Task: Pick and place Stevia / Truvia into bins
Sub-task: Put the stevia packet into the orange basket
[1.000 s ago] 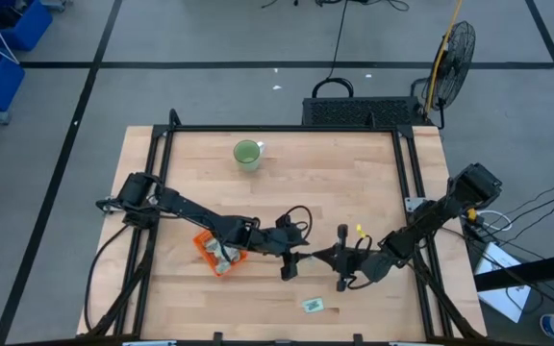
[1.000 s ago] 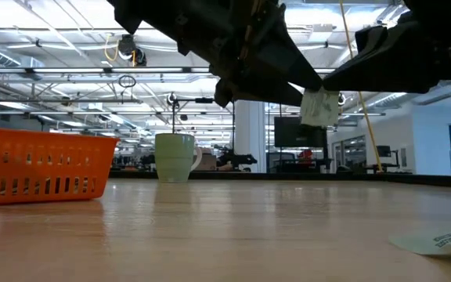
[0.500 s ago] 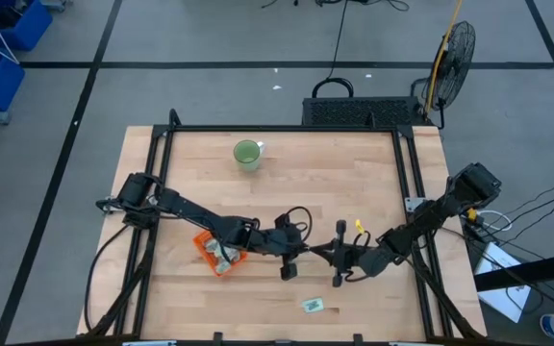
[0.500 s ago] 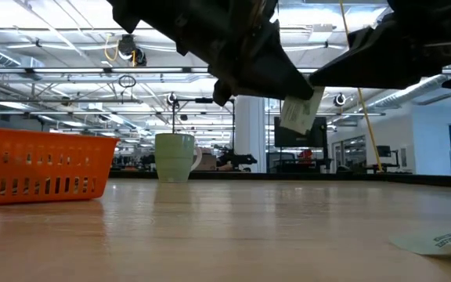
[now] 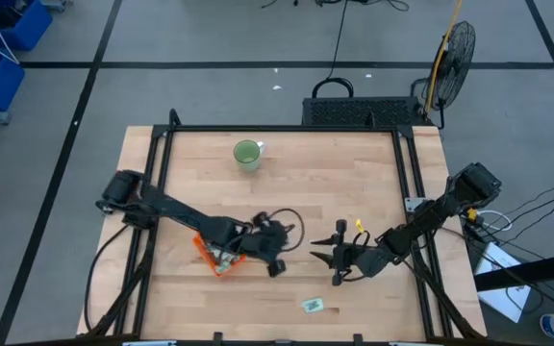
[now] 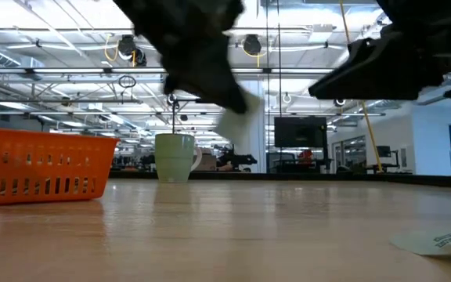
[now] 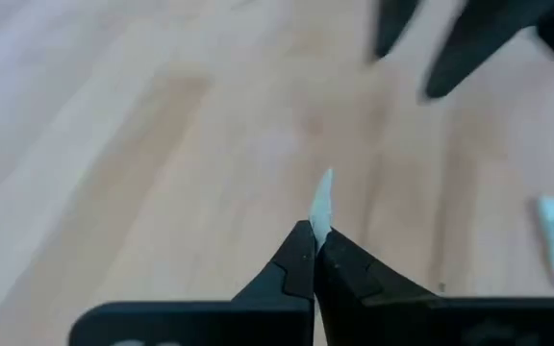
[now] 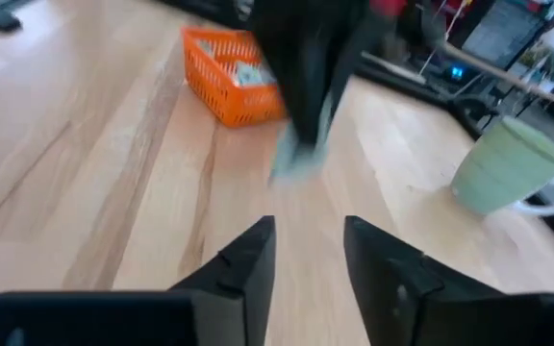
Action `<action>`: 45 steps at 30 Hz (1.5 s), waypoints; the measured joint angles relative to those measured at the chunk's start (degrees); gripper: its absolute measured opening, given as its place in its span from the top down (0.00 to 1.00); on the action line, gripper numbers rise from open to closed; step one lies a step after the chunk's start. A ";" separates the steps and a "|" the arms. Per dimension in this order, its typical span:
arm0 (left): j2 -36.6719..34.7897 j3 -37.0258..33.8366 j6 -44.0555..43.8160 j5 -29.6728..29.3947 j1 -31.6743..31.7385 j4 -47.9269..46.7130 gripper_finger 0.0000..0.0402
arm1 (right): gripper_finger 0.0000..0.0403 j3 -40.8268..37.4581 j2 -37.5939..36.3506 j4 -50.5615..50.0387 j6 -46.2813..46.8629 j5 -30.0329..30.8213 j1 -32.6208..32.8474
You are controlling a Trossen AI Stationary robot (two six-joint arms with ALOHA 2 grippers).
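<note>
Even overhead light in high view, soft shadows under arms. Low view backlit: bright ceiling strip lights, glare up top, arms near-silhouettes, left arm (image 6: pixel 198 47) motion-smeared. Left wrist view blurred on the counter, gripper fingers fairly sharp. Right wrist view soft, sachet (image 8: pixel 296 159) streaked, green cup (image 8: pixel 503 173) out of focus.

The counter (image 5: pixel 354 183) is pale wood with a lengthwise grain, framed by black rails. The bin (image 6: pixel 41 164) is bright orange with slotted walls; pale green and white sachets (image 5: pixel 221 256) lie inside it. Beyond the bin, the cup (image 5: pixel 247 154) is light green. Both arms are black. The left hand (image 7: pixel 313 252) is black and pinches a white sachet (image 7: pixel 322 204). The right hand (image 8: pixel 308 252) is black. A white sachet with green print (image 5: pixel 314 305) lies well apart from the bin.
</note>
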 joint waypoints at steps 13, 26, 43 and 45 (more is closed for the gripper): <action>-11.55 0.06 -45.35 -9.36 -13.10 -41.08 0.99 | 0.68 0.02 0.00 -3.47 8.23 -8.98 -0.70; -8.80 0.01 -49.09 -3.62 -14.22 -46.48 0.98 | 0.68 0.02 0.00 -3.05 15.15 -9.13 -0.70; -7.94 0.57 -45.95 0.36 -9.75 -47.60 0.71 | 0.67 0.72 1.42 0.01 20.69 -27.26 -0.70; -9.04 1.17 -46.22 0.38 -8.91 -47.46 0.71 | 0.67 2.04 3.33 0.60 20.80 -29.41 -0.70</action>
